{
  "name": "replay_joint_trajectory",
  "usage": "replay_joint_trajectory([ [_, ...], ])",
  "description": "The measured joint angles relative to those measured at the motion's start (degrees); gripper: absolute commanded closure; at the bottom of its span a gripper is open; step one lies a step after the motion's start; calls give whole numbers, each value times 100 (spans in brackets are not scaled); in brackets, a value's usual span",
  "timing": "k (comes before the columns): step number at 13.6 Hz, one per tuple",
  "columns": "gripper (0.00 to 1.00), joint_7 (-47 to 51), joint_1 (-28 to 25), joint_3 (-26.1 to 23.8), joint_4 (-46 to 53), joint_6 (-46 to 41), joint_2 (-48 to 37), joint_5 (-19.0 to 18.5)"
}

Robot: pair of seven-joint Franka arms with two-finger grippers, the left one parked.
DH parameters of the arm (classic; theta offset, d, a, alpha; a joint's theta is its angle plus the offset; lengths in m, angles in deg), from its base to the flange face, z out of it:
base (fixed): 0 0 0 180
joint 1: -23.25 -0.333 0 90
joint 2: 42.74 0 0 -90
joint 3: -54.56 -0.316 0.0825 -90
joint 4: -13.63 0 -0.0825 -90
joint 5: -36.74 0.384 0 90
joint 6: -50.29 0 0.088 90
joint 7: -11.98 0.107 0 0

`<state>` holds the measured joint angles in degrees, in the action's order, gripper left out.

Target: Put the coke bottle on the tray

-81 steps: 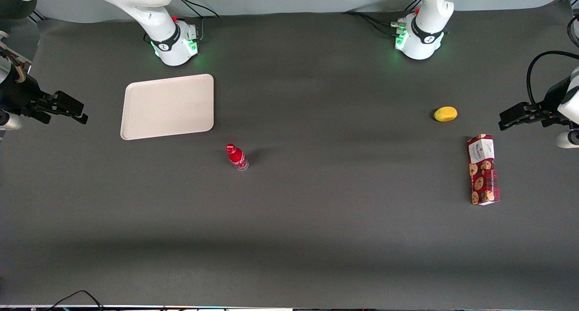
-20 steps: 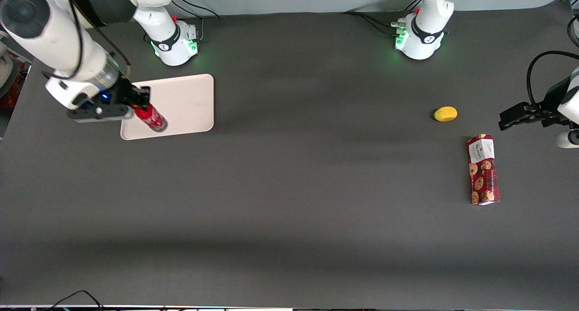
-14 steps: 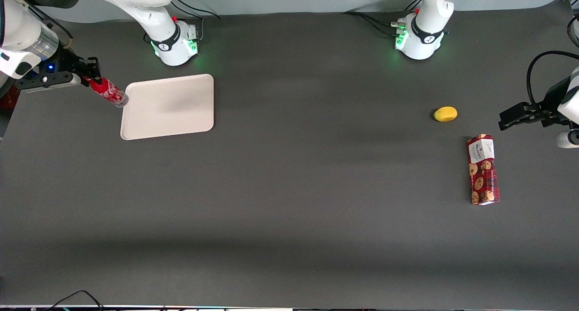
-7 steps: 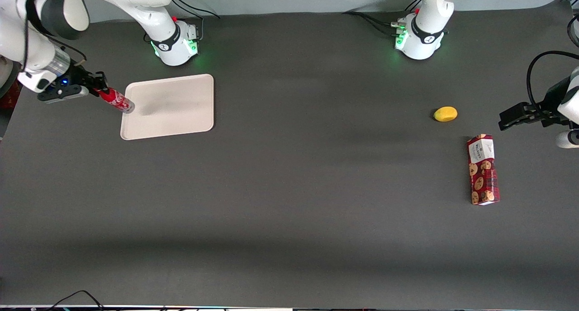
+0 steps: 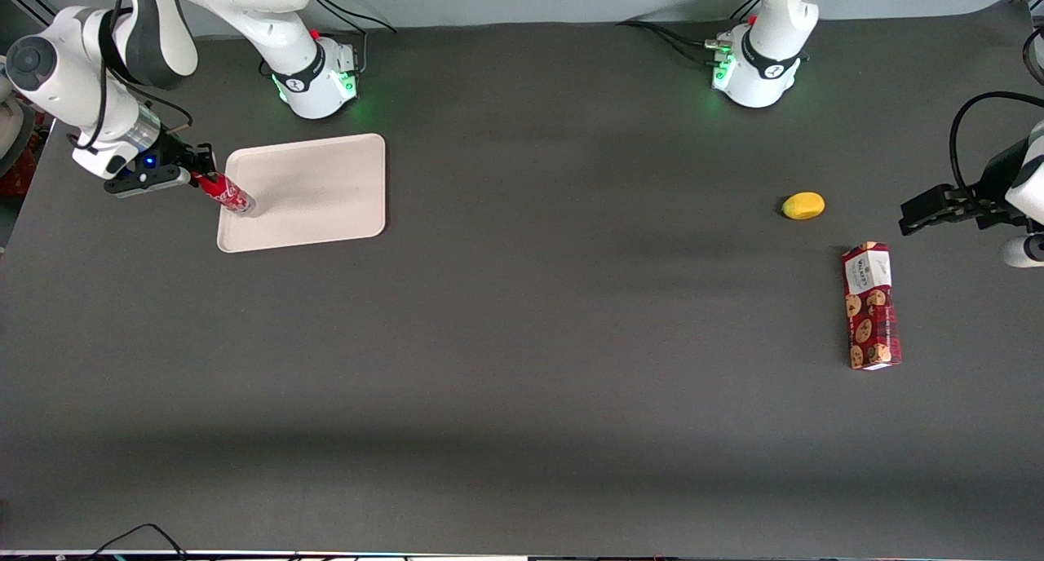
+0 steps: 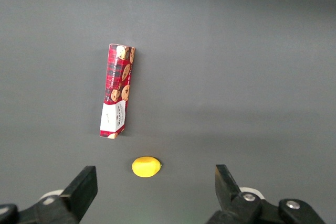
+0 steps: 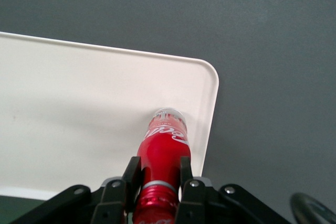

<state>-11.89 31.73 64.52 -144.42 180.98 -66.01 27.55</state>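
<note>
- Dark grey table (image 5: pixel 522 341) all around, with a cream tray (image 5: pixel 318 190) near the working arm's end.
- Right arm's gripper (image 5: pixel 198 178) up above the tray's edge, clenched on the neck of the coke bottle (image 5: pixel 231 196), just under the red cap.
- Coke bottle in the air, upright, clear base pointing down at the tray (image 7: pixel 79 103) close to one rounded corner.
- Seems not yet set down; no sure touch between base and tray.
- Tray otherwise bare, so lots of room to pick from.
- Best to slide a bit more toward the middle of the tray, away from the low rim, so no tipping over the edge.
- Then keep the bottle (image 7: pixel 164 153) up straight while going down, since a slim bottle falls over easily.
- Go down slowly until the base sits flat, and only then let go.
- Lift straight up after, so no bump on the cap.
- Yellow lemon (image 5: pixel 803 205) and red cookie box (image 5: pixel 871 306) well apart, toward the parked arm's end, out of the way.
</note>
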Motion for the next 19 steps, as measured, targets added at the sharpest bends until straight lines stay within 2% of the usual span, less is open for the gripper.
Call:
replay_joint_trajectory([
  [1,100,0,0,0,0,95,126,0],
  [2,90,0,0,0,2,142,217,0],
  [3,6,0,0,0,2,167,271,0],
  [4,0,0,2,5,4,175,302,0],
  [9,0,2,11,260,111,151,305,-6],
  [12,0,87,-23,230,846,-564,282,93],
  [14,0,265,-110,34,1571,-1141,266,232],
  [17,0,987,-206,-507,2516,-1723,259,725],
  [19,0,1497,-215,-940,3119,-2044,261,843],
])
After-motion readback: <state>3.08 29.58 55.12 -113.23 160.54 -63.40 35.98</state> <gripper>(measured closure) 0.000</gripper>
